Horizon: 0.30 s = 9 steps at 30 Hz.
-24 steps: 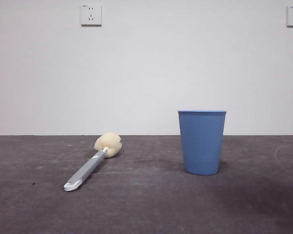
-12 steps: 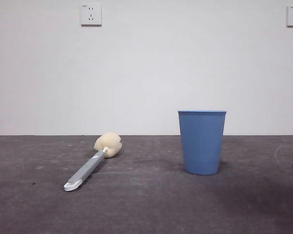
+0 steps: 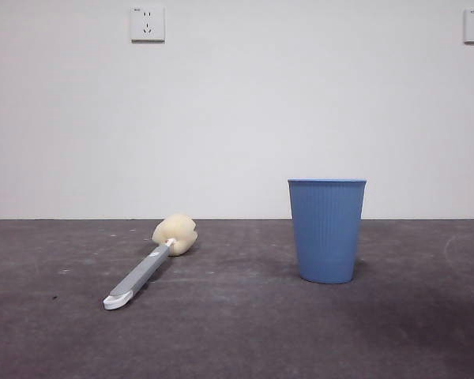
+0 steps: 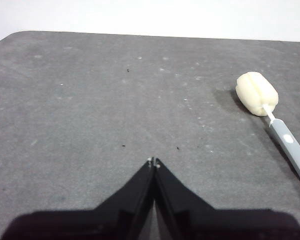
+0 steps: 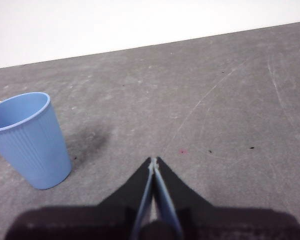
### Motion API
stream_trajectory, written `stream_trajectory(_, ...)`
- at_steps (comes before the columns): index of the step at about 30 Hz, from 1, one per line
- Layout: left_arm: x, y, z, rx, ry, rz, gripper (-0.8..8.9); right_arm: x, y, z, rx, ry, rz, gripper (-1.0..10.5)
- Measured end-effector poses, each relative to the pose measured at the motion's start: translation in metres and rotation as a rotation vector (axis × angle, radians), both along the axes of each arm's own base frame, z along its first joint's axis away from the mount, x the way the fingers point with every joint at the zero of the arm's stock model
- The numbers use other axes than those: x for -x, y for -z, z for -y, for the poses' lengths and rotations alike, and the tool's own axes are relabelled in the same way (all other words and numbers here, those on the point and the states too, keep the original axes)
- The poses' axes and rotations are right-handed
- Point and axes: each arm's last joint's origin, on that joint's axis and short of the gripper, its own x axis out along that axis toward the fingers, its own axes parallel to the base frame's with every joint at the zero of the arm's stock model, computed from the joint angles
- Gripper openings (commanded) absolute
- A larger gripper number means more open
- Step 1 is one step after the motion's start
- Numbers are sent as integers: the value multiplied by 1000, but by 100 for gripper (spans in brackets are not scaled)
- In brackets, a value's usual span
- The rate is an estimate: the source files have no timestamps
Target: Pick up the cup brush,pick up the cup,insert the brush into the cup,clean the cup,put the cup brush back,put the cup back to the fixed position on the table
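Note:
The cup brush (image 3: 146,267) lies flat on the table (image 3: 237,332), left of centre, its cream sponge head toward the wall and its white looped tip toward the camera. The blue ribbed cup (image 3: 326,230) stands upright to the right of it. In the left wrist view my left gripper (image 4: 153,161) is shut and holds nothing; the cup brush (image 4: 272,110) lies well off to one side of it. My right gripper (image 5: 153,160) is also shut and holds nothing, with the cup (image 5: 28,139) standing apart from it. Neither arm shows in the front view.
A white wall rises behind the table, carrying two sockets (image 3: 147,24) high up. The table's rounded far corner (image 4: 12,37) shows in the left wrist view. Faint scuffs mark the dark surface.

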Motion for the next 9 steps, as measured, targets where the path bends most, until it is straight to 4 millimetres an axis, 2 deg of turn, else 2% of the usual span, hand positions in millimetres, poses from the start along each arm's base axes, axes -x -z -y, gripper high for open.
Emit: stream_trajectory(9, 0, 0, 0, 0, 0, 0, -3, 0, 0, 0, 0, 0, 0, 1)
